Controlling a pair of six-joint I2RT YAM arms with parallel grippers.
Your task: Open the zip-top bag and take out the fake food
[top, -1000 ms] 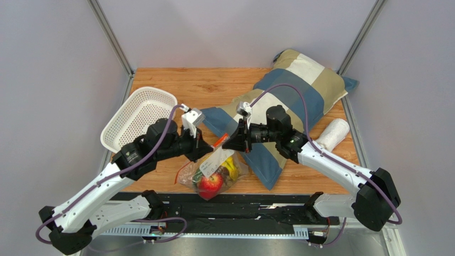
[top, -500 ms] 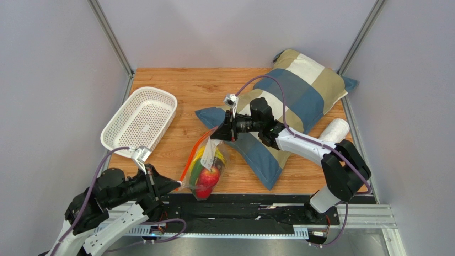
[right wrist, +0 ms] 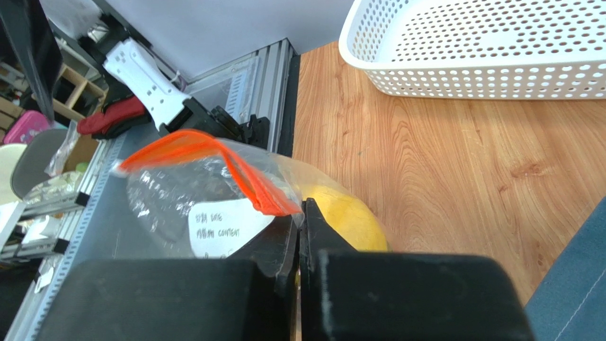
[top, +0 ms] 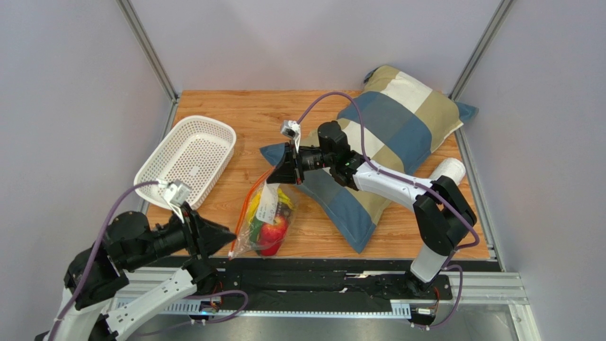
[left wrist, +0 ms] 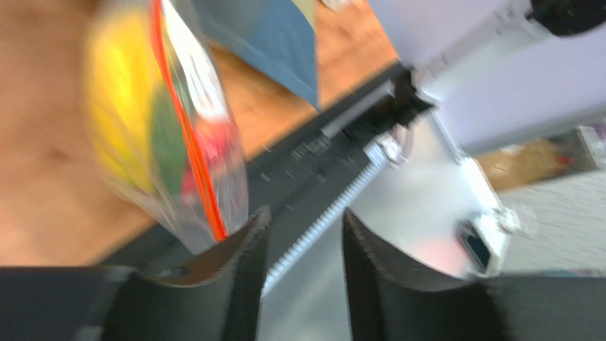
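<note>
Grey walls close three sides of the wooden table (top: 235, 117), and a black rail (top: 320, 273) runs along its near edge. Checked pillow (top: 398, 124) fills the far right, one corner reaching toward the middle. White mesh basket (top: 186, 156) sits at the left edge. White paper roll (top: 447, 174) lies just beside the pillow at the right edge. Bare wood is open between basket and pillow and behind the bag.

Zip-top bag (top: 264, 217) is front middle, its bottom on the wood close to the rail and its mouth raised. Fake food (top: 276, 229) is inside it: a red apple (top: 274, 233) low, a yellow banana (top: 286, 202) above.

Right gripper (top: 276, 169) is pressed together on the bag's upper edge. Only the right wrist view shows where: the pinch is just below the orange-red zipper strip (right wrist: 213, 153), beside the white label (right wrist: 224, 227), with a yellow piece behind the fingers.

Left gripper (top: 229, 236) sits front left, over the rail. The left wrist view is blurred but shows its fingers (left wrist: 249, 249) spread with nothing between them. The bag's lower corner is just beside one finger; contact cannot be told.

Change: a second ago both grippers met at the bag's mouth over the middle. Half a second ago the left gripper was drawn back near the rail with the strip's end in it. Now its jaws stand apart and the strip hangs free. The right gripper has carried its end further left and back.
</note>
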